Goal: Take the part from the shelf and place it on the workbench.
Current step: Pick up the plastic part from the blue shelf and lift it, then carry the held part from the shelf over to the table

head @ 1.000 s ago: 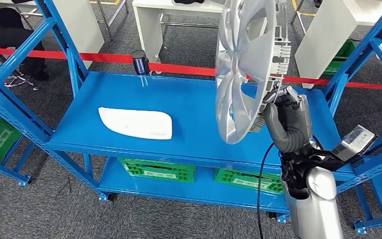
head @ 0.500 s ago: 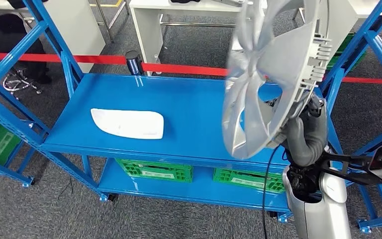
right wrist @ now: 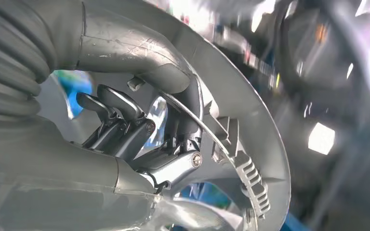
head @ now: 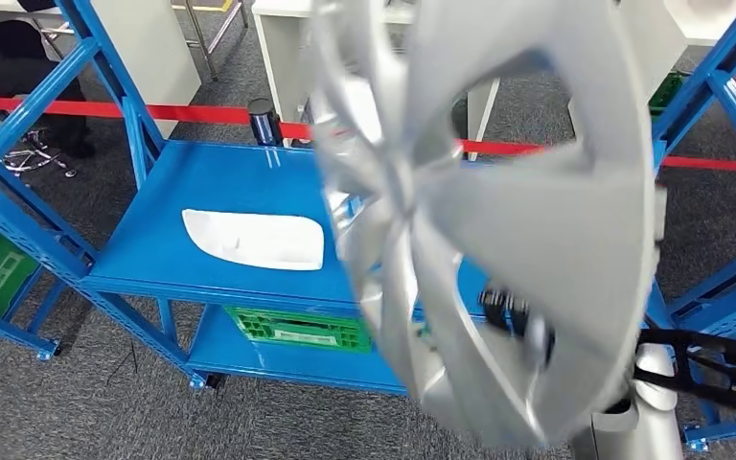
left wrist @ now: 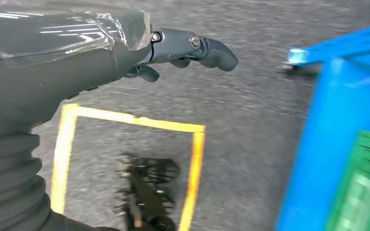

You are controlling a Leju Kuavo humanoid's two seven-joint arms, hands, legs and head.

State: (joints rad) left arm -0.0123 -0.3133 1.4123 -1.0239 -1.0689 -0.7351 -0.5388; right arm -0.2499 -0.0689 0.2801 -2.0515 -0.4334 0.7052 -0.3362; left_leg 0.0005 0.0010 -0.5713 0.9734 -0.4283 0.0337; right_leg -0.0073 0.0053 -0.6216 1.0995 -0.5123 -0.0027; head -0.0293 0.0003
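One hubcap (head: 498, 220) held upright, face toward camera.

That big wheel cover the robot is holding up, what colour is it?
Silver-grey all over. The wheel cover shows best in the head view, gripped by the right hand.

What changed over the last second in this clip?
The right hand has swung the silver wheel cover up and toward the head camera, gripping its rim throughout. The white part stays on the blue shelf; the left hand holds nothing.
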